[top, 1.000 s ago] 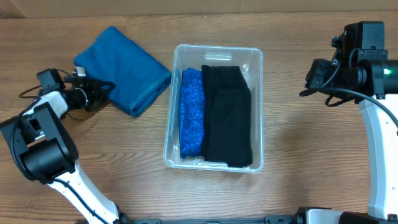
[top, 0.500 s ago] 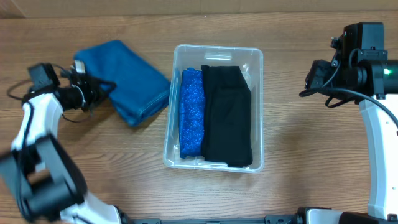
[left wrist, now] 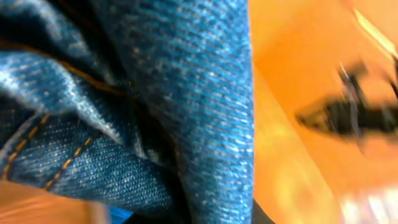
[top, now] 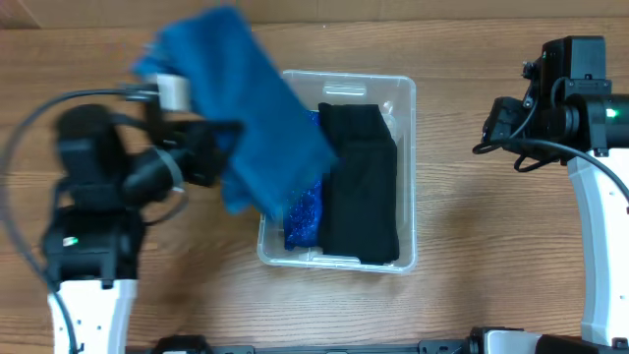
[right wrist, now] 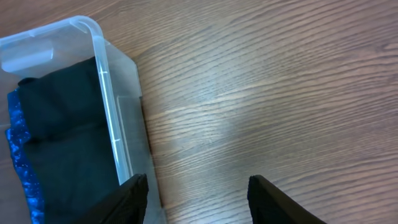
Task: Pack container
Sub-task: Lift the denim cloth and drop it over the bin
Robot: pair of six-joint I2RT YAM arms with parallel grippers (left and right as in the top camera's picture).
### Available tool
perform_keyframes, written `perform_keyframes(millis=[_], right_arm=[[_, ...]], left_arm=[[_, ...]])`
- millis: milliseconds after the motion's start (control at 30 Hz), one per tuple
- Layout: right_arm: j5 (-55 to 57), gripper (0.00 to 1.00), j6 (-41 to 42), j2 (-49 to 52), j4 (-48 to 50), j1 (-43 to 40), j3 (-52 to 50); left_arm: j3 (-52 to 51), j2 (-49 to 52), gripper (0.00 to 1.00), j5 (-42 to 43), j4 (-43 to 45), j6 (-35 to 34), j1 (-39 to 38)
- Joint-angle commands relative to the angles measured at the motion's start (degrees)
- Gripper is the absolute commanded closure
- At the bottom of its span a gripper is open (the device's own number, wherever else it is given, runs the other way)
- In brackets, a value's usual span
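The clear plastic container (top: 393, 81) stands at the table's middle. It holds a folded black cloth (top: 360, 187) and a blue sparkly cloth (top: 305, 221) side by side. My left gripper (top: 224, 147) is shut on a folded blue denim piece (top: 246, 118) and holds it in the air over the container's left edge. The denim covers the left and middle of the left wrist view (left wrist: 155, 93), where my fingers are hidden. My right gripper (right wrist: 198, 199) is open and empty over bare wood, just right of the container's wall (right wrist: 106, 74). It also shows in the overhead view (top: 496, 123).
The wooden table (top: 491, 226) runs round the container. The right arm's column (top: 604, 246) stands at the right edge. The left arm's base (top: 88, 256) stands at the front left.
My left gripper has lifted the denim off the table at the back left and swung it right, so it now hangs over the container's left side. The right arm has not moved.
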Motion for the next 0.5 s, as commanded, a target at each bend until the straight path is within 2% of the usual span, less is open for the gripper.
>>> perform_keyframes(millis=[0, 133, 333, 467], right_arm=[[-0.02, 0.44, -0.24, -0.13, 0.15, 0.0, -0.13], [-0.02, 0.44, -0.24, -0.13, 0.13, 0.0, -0.13], [-0.02, 0.44, -0.26, -0.13, 0.2, 0.0, -0.13], [-0.04, 0.44, -1.11, -0.13, 0.2, 0.0, -0.13]], left_arm=[[1.6, 2.73, 0.96, -0.63, 1.33, 8.39, -12.94], [6.78, 11.47, 0.96, -3.67, -2.34, 13.81, -22.05], [17.35, 23.5, 0.96, -4.57, -12.2, 24.81, -25.11], [23.74, 24.26, 0.96, -3.13, -10.25, 25.07, -25.29]])
